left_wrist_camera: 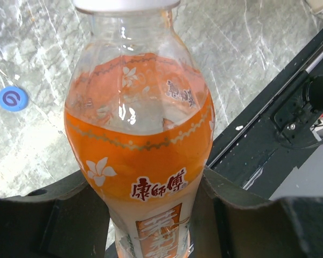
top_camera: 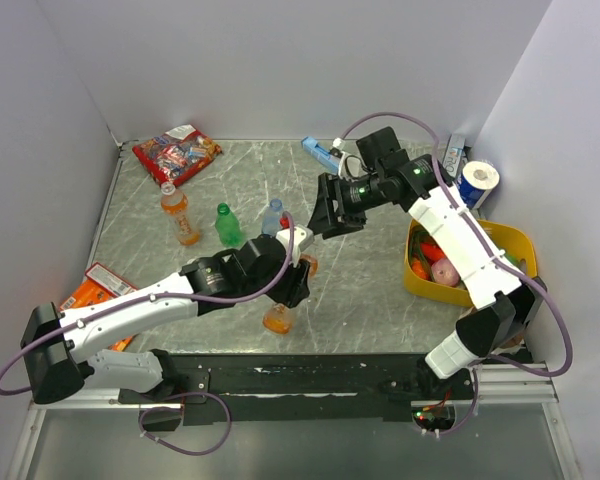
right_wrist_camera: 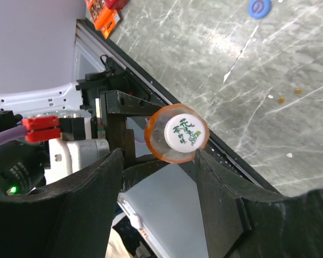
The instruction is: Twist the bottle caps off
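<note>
Bottle of orange drink (left_wrist_camera: 140,161) clamped in left hand (left_wrist_camera: 151,215), cap (right_wrist_camera: 184,130) below parted right hand (right_wrist_camera: 157,161).

One high camera, two close wrist cameras.
The high one looked down on the whole table (top_camera: 380,290) from its near edge; the left wrist faced the orange bottle (left_wrist_camera: 140,161) side-on (filling the frame), the right wrist looked down on that bottle's cap (right_wrist_camera: 178,133).

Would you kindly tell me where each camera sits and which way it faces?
Top external: above, behind the bases, looking down at the table; left arm, right arm show.
Left wrist: along left fingers clamped on the orange bottle.
Right wrist: end-on at that bottle's white cap, between open right fingers.
Shared: both wrist views show that bottle.
</note>
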Robot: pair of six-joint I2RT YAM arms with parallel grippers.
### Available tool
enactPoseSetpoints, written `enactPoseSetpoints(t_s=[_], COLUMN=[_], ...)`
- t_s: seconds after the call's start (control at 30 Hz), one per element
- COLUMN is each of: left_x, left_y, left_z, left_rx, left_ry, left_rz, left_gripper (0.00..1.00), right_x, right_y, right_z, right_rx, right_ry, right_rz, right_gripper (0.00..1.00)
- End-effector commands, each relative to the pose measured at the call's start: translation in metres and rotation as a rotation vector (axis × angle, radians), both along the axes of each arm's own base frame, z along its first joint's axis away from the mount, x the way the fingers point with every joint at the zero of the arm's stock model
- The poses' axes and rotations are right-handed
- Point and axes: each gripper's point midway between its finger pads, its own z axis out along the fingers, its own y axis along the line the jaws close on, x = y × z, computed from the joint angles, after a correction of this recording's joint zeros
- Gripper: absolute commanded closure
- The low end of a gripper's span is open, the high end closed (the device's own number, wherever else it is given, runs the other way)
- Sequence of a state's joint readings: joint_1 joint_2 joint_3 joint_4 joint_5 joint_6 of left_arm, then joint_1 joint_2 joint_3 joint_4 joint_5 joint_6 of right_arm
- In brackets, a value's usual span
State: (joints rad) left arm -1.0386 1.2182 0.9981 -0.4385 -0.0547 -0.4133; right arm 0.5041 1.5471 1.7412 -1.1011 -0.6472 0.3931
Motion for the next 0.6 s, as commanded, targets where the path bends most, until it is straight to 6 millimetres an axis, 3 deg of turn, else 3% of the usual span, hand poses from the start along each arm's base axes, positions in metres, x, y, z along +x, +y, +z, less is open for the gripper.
enactPoseSetpoints(t_s=[0.0,0.2,0.37,0.57], left_x=[0.008,0.006,0.004,0.000], left_y=[-0.012,-0.015,-0.016,-0.018], left_z=[0.031,0.029,0.032,0.026], left_rx=[-0.069,-0.069,-0.074,-0.076], left_ry=[-0.051,-0.034,-0.043,-0.017], left_rz=[0.021,0.009,-0.001,0.000], left_gripper=[0.48,0.48,0.48,0.48], right_x=[-0.001,0.004,0.002,-0.002], right_y=[0.002,-0.008,-0.001,0.018], right_z=[-0.010,-0.019,-0.018,-0.009], right_rx=[-0.050,-0.126,-0.077,0.030], right_ry=[0.036,0.027,0.036,0.080], right_rz=[-0.011,-0.046,-0.028,0.029], right_gripper=[0.37,0.36,0.38,0.57])
